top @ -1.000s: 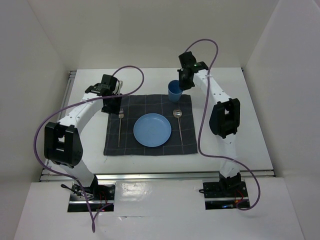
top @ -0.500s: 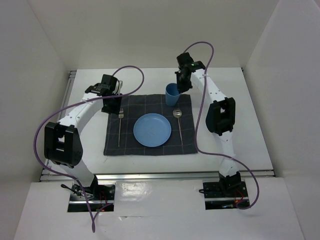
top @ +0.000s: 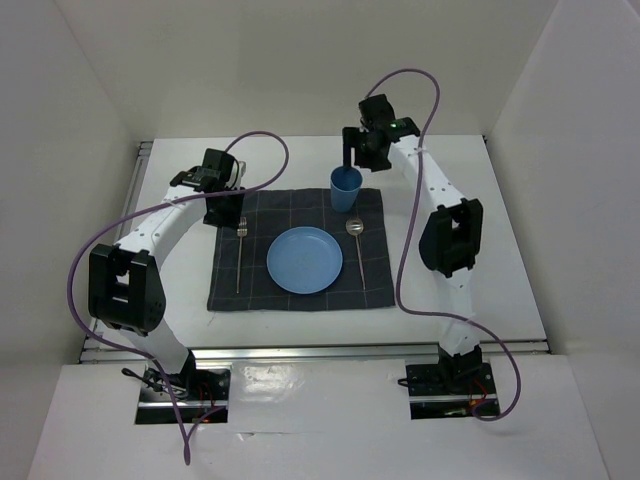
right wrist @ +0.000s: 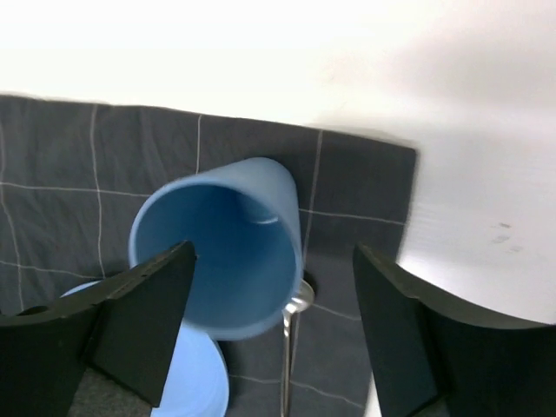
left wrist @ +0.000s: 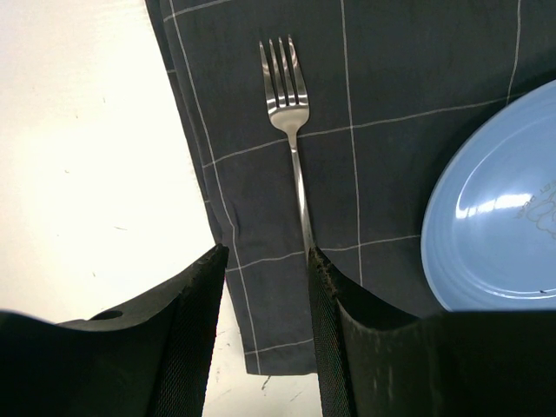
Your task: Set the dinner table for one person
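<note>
The white dinner table [top: 473,173] carries a dark checked cloth [top: 297,290]. A blue plate [top: 304,260] lies in the middle of the cloth, a fork [top: 240,255] to its left and a spoon [top: 356,240] to its right. A blue cup [top: 346,188] stands upright on the cloth's far edge, above the spoon. My right gripper [top: 355,150] hangs open just above and behind the cup [right wrist: 221,252], its fingers [right wrist: 143,313] clear of the rim. My left gripper [left wrist: 268,252] hovers open and empty over the cloth's left edge, beside the fork's [left wrist: 287,104] handle.
White walls close in the table on the left, back and right. Aluminium rails [top: 300,350] run along the near edge, ahead of the arm bases. Bare tabletop [left wrist: 87,130] lies left of the cloth and behind it [right wrist: 347,61].
My right gripper has opened, let go of the blue cup and drawn up and back from it. The cup now stands alone on the cloth. The left arm has not moved.
</note>
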Robot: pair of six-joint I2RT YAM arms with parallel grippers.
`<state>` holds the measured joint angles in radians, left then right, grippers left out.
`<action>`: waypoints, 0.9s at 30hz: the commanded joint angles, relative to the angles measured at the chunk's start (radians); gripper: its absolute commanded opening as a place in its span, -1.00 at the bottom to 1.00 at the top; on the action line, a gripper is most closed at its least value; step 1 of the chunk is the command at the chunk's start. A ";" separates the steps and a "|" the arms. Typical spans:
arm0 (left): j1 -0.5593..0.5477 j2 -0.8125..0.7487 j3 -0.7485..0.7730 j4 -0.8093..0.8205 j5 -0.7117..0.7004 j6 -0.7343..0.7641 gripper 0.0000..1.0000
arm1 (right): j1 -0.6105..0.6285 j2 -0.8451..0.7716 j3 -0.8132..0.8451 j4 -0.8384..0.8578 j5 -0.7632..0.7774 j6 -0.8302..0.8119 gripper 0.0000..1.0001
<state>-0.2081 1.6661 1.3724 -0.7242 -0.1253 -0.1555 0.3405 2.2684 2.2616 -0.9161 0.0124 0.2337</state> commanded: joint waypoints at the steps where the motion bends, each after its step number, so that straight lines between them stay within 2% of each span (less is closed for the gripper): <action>1: 0.004 -0.016 0.005 0.019 0.000 0.031 0.01 | 0.008 -0.210 -0.040 0.092 0.090 0.019 0.64; 2: 0.004 -0.016 0.005 0.019 0.000 0.031 0.01 | -0.001 -0.246 -0.109 0.108 0.134 0.019 0.74; 3: 0.018 -0.016 0.005 0.019 0.000 0.031 0.03 | -0.001 -0.323 -0.150 0.117 0.153 0.041 1.00; 7: 0.052 -0.025 0.005 0.019 0.009 0.031 0.03 | -0.130 -0.506 -0.403 0.096 0.164 0.097 1.00; 8: 0.064 -0.025 -0.004 0.019 -0.002 0.040 0.03 | -0.164 -0.539 -0.536 0.095 0.128 0.098 1.00; 12: 0.105 -0.025 -0.004 0.019 -0.011 0.051 0.03 | -0.369 -0.696 -0.856 0.117 -0.107 0.124 1.00; 13: 0.105 -0.016 -0.004 -0.001 -0.011 0.083 0.03 | -0.435 -0.713 -0.902 0.117 -0.118 0.147 1.00; 15: 0.140 0.020 0.040 -0.052 -0.011 0.108 0.03 | -0.487 -0.771 -1.023 0.129 -0.065 0.160 1.00; 17: 0.176 0.030 0.053 -0.105 -0.022 0.123 0.00 | -0.543 -0.816 -1.088 0.158 -0.048 0.183 1.00; 22: 0.312 -0.086 -0.051 -0.097 -0.057 0.166 -0.03 | -0.543 -0.957 -1.131 0.186 -0.052 0.259 1.00; 27: 0.346 -0.202 -0.177 -0.096 -0.059 0.177 -0.03 | -0.543 -1.003 -1.140 0.180 -0.094 0.248 1.00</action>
<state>0.1398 1.5528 1.2407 -0.8001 -0.1825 -0.0055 -0.2073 1.2888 1.1011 -0.7628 -0.0544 0.4644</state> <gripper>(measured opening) 0.489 0.999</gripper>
